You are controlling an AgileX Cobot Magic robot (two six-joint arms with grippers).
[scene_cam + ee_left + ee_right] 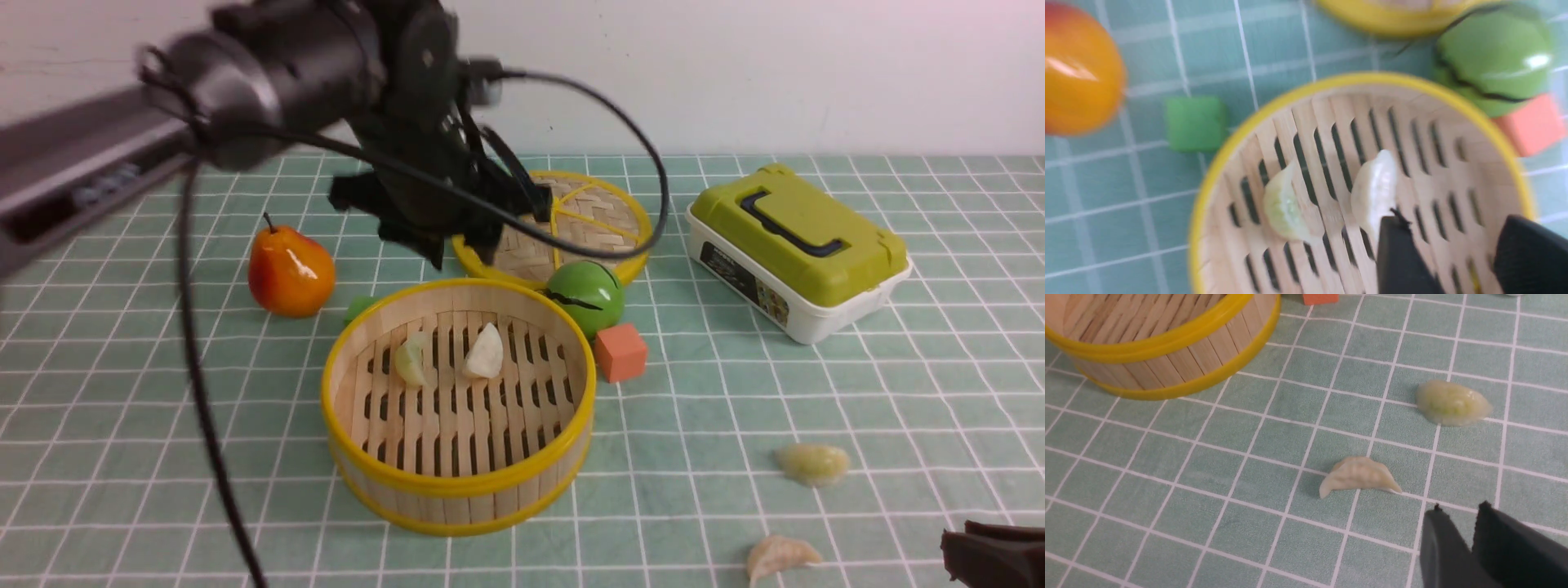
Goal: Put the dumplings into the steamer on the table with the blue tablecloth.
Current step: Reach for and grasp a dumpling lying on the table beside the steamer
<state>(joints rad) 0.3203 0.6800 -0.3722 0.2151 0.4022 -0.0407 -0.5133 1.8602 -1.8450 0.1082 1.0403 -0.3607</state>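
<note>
The right tool [1458,533], jaws narrowly parted, is hovering at four o'clock from the steamer [461,408]; the left tool [1447,241], spread wide, is hanging above it. Inside, greenish [411,359] and white dumplings [485,353] are lying; two more dumplings [781,557] are resting on the table [669,506] at four o'clock.

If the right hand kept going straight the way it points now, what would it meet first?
Probably the blue tablecloth, beyond the right hand's fingertips; the exact contact spot is unclear.

Two dumplings [449,358] lie in my steamer [461,487]. Two others [796,510] rest on the tablecloth [678,523], to its right.
</note>
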